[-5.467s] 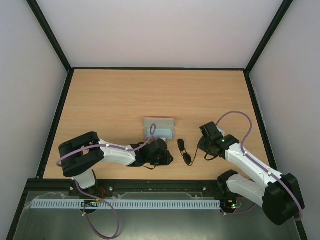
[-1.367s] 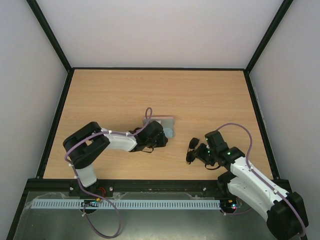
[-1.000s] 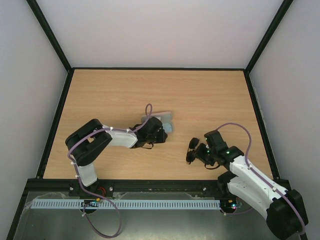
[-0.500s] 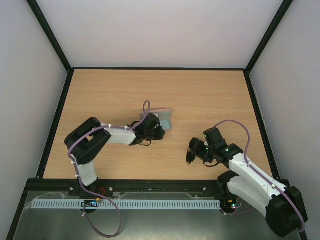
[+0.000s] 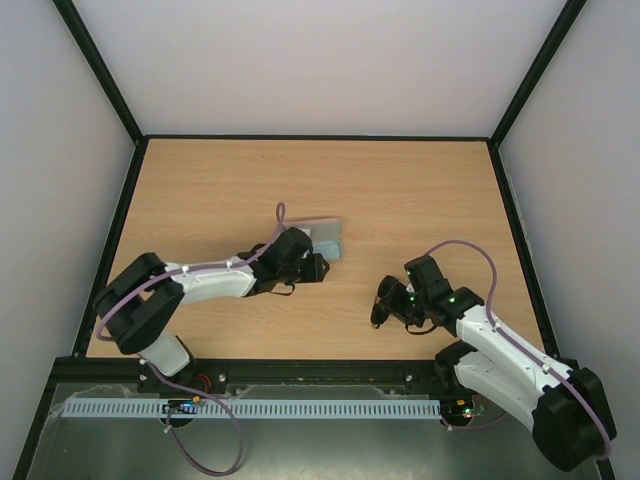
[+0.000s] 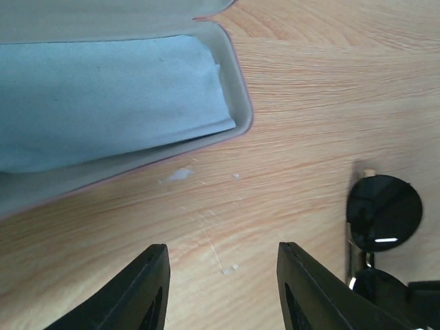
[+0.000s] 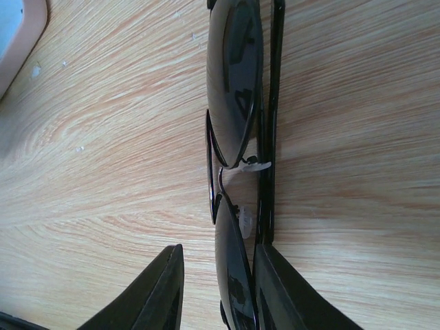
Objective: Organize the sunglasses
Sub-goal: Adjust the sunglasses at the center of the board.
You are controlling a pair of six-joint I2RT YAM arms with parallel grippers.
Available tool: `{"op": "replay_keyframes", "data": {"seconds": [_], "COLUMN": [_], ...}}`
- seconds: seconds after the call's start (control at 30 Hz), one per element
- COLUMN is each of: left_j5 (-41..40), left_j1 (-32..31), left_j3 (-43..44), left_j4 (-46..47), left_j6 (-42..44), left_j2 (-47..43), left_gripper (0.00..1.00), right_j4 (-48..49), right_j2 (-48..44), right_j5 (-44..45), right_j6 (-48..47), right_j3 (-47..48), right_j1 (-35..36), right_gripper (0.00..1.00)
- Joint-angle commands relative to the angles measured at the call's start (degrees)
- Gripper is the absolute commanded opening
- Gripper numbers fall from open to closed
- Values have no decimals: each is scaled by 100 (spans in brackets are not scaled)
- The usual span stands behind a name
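Right claw (image 7: pixel 218 285) is open at the folded sunglasses (image 7: pixel 234 82). Left claw (image 6: pixel 220 282) gapes empty; open pink case (image 6: pixel 237 117), blue cloth (image 6: pixel 103 96) inside, just ahead. Sunglasses not yet cased; stowing and closing likely remain.

The light wooden table (image 5: pixel 400 190) carries an open, pink-edged, rounded case (image 5: pixel 328 238) near its middle and, apart to its right, folded round dark-lensed wire-framed sunglasses (image 7: pixel 237 82), whose contact with the wood is unclear.
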Motion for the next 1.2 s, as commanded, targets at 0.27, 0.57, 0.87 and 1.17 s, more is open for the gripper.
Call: {"op": "replay_keyframes", "data": {"seconds": [0.27, 0.57, 0.87, 1.17], "left_j5": [-73, -113, -106, -78], "left_j1": [-34, -22, 22, 86], "left_j3": [-537, -809, -1004, -1177], "left_j4": [-466, -467, -463, -527], "left_j6": [-151, -163, -145, -127], "left_j2": [-1151, -1505, -1803, -2116], "left_gripper": [47, 47, 47, 47], "right_j4": [29, 122, -287, -1432], "right_j2": [99, 50, 228, 1098], "right_j5": [155, 206, 521, 1378], "right_j6": [304, 527, 324, -285], "right_j3": [-190, -297, 185, 1092], "right_j1": [356, 426, 445, 528], "right_gripper": [29, 18, 4, 1]}}
